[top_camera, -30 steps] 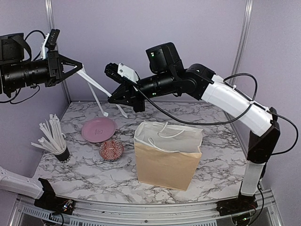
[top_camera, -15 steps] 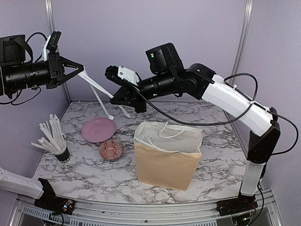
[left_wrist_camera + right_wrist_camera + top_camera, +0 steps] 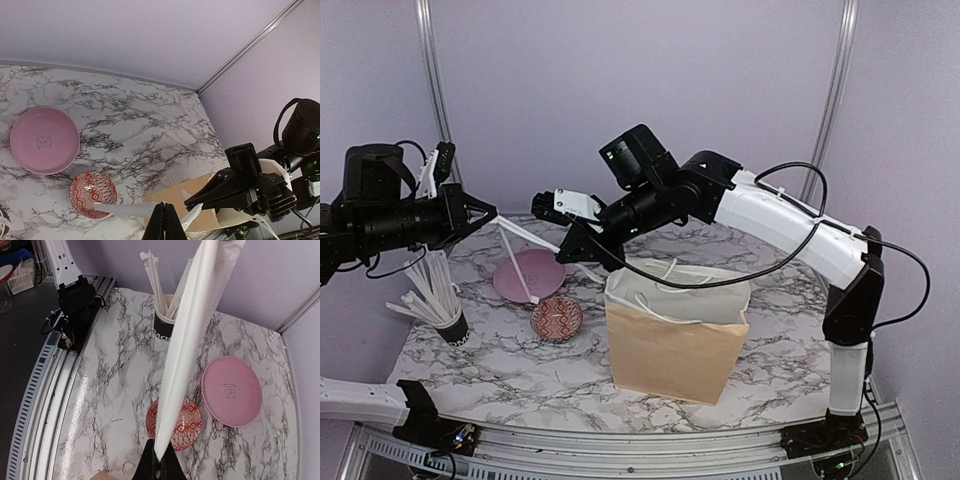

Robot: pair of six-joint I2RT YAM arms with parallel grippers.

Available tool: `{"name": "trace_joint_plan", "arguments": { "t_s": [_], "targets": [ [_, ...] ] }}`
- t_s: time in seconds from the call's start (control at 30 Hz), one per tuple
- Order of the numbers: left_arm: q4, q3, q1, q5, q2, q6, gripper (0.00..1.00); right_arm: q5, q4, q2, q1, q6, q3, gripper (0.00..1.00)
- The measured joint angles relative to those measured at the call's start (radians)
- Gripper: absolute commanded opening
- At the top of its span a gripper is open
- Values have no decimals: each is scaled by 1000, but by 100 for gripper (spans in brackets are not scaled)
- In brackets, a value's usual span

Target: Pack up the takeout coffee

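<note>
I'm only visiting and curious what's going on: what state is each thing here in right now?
Paper bag: upright, mouth open.
Pink plate: empty.
Red patterned dish: empty.
Dark cup: upright, holding straws.
Wrapped straw: in the air, gripped from both sides.
Left jaws: shut on the wrapped straw.
Right jaws: shut on the wrapped straw.

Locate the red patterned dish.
The red patterned dish sits left of centre in the top view, just in front of the pink plate and left of the paper bag.
</note>
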Motion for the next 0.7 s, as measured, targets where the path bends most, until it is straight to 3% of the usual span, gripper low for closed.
{"name": "trace_joint_plan", "arguments": {
  "t_s": [0.1,0.3,0.7],
  "targets": [
    [2,-76,4,-12,-12,-32,18,3,-38,41,0,-2,0,0],
    [3,-104,5,-40,-63,-55,41,2,-61,56,1,-9,5,0],
    [-13,-57,5,-100,-86,-43,56,24,-71,-2,-1,-35,15,0]
  ]
}}
